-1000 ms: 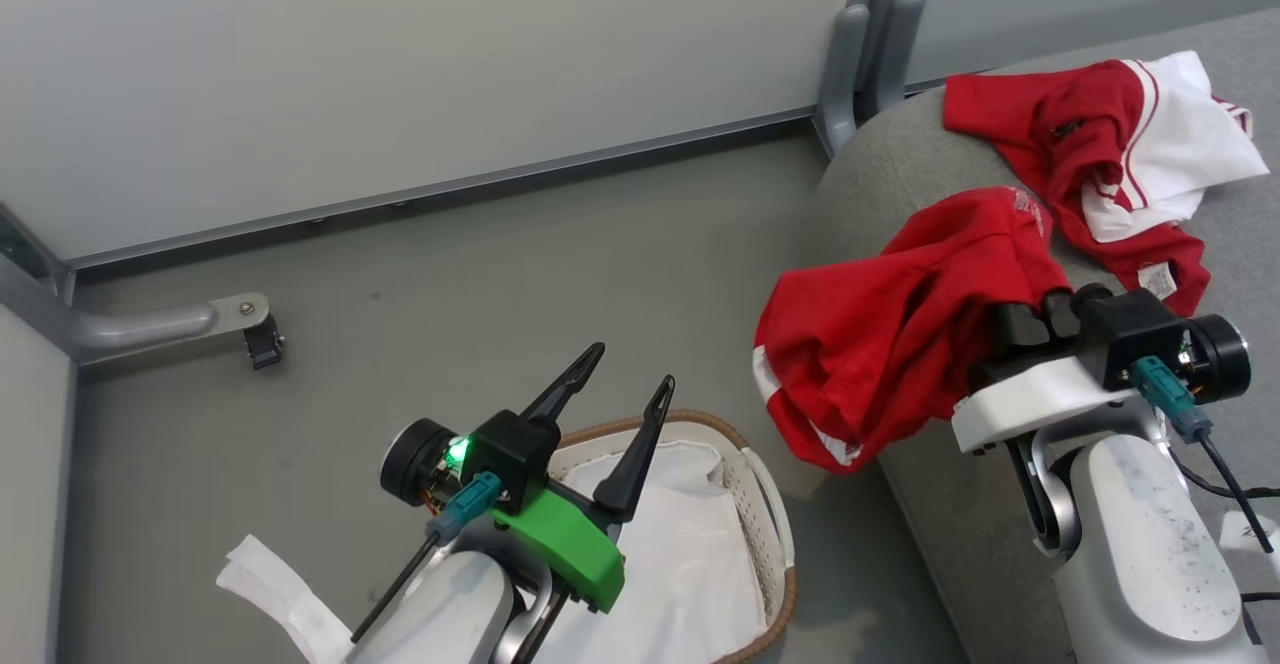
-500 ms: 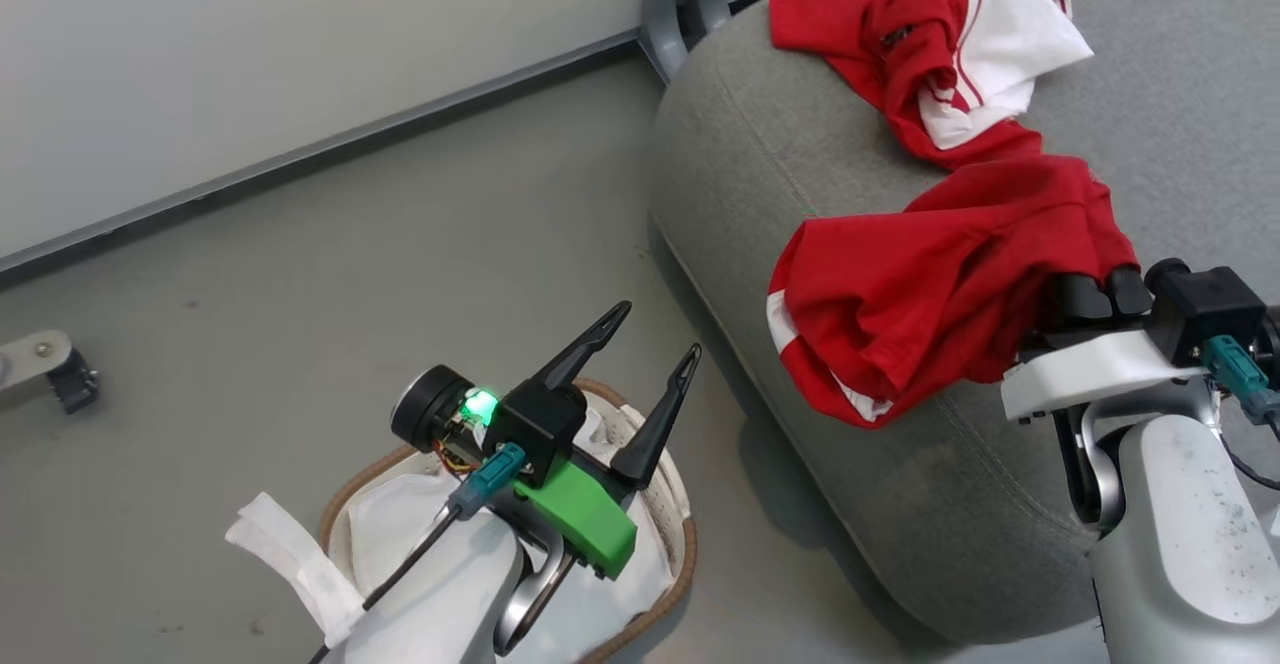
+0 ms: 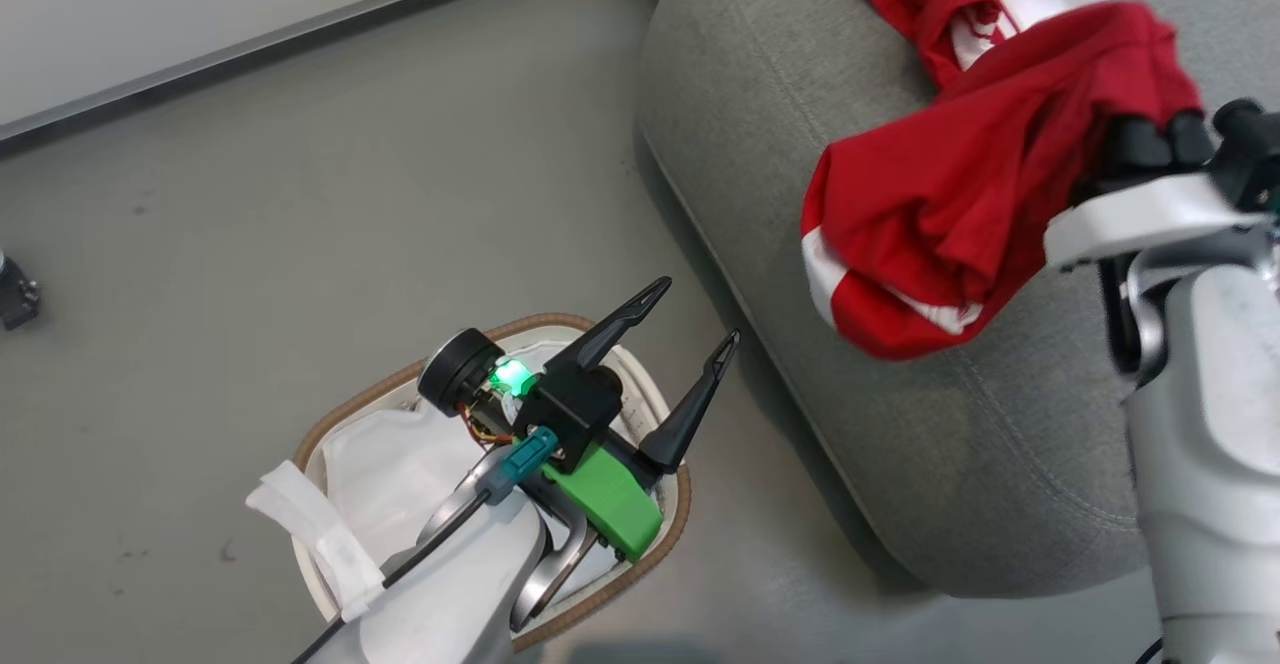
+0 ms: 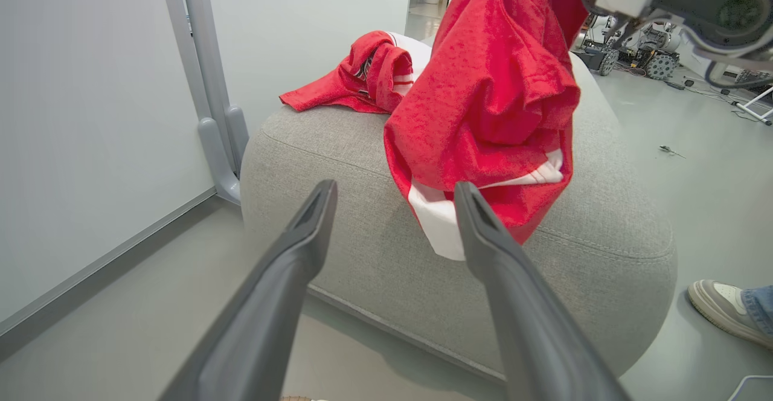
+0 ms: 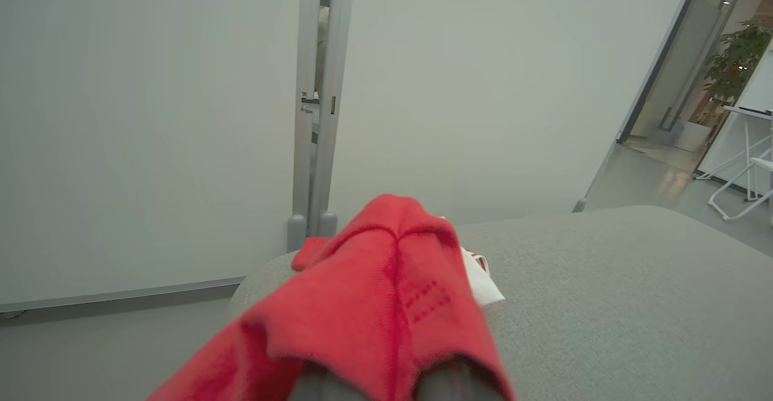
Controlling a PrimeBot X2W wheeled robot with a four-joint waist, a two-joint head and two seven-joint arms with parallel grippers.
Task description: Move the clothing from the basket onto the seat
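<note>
**One red piece down, one in the air over the seat**

At your left, the basket sits on the floor. The part of its inside that the left arm leaves uncovered holds white clothing, which is still yours to move. The left gripper hangs over the basket's seat-side edge, fingers spread wide with nothing between them.

Next comes the seat, with the jersey already lying crumpled on its top. A second red garment hangs over the seat's rounded front edge. Its white-banded hem is low against the upholstery, and I cannot tell whether it touches.

At your right, the right gripper carries that garment. Its fingers sit pressed close together, with the cloth draped over and bunched around them.

I judge one piece delivered, and one for you to set down and release.
</note>
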